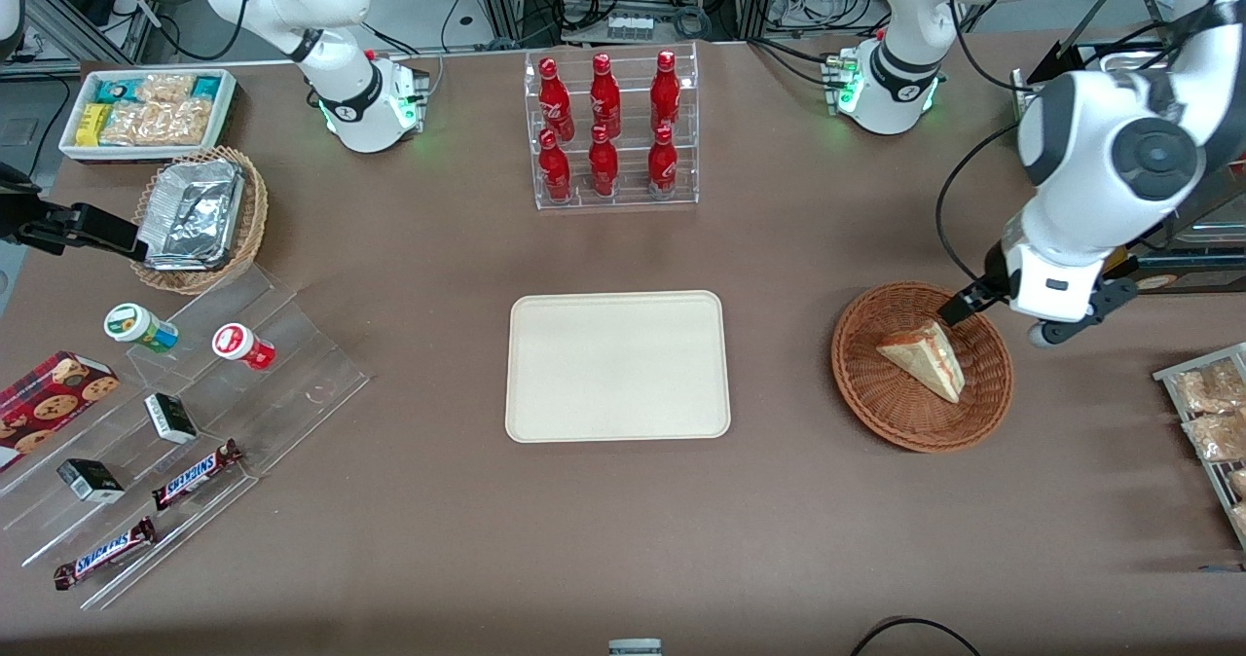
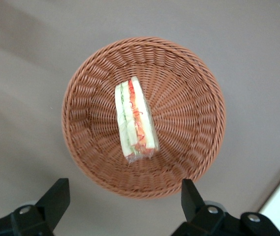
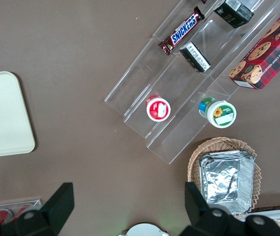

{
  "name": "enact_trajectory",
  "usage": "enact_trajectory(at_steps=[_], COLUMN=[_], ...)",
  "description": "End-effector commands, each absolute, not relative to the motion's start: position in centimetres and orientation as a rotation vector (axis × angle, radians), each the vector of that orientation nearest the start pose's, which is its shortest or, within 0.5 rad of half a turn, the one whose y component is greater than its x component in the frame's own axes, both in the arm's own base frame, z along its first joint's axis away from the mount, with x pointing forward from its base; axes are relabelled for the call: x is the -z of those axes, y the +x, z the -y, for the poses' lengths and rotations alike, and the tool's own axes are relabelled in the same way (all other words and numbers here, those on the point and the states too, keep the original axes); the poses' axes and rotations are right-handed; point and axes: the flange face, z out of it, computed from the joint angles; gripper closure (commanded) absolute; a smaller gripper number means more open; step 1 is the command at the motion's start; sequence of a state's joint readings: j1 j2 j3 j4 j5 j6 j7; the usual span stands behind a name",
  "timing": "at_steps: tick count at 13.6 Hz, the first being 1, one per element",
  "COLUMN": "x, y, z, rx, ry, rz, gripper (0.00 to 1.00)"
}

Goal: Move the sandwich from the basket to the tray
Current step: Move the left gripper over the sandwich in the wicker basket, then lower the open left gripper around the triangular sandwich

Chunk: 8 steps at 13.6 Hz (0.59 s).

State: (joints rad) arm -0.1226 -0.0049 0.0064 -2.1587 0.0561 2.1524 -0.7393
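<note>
The sandwich (image 1: 925,356), a pale wedge with red, orange and green layers, lies in the round reddish-brown wicker basket (image 1: 866,383) toward the working arm's end of the table. In the left wrist view the sandwich (image 2: 136,120) rests on its side near the middle of the basket (image 2: 189,113). My gripper (image 1: 1040,304) hovers above the basket's rim, on the edge farther from the front camera. It is open wide (image 2: 124,196) with nothing between its fingers, over the basket. The cream tray (image 1: 617,366) lies flat at the table's middle, nothing on it.
A clear rack of red bottles (image 1: 613,130) stands farther from the front camera than the tray. Toward the parked arm's end are a foil-filled tan basket (image 1: 200,218), a white bin of snacks (image 1: 146,111) and a stepped acrylic stand (image 1: 195,403). A rack of packets (image 1: 1212,422) lies beside the wicker basket.
</note>
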Motion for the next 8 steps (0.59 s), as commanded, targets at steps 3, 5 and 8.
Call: enact_trajectory(at_steps=[3, 5, 8], x=[-35.5, -33.1, -29.9], y=[50.3, 50.2, 50.7], z=[3.9, 4.0, 4.5], rx=[0.119, 0.150, 0.183], ry=[-2.916, -2.918, -2.892], rz=[1.142, 1.169, 1.272], gripper=[0.00, 0.00, 0.00])
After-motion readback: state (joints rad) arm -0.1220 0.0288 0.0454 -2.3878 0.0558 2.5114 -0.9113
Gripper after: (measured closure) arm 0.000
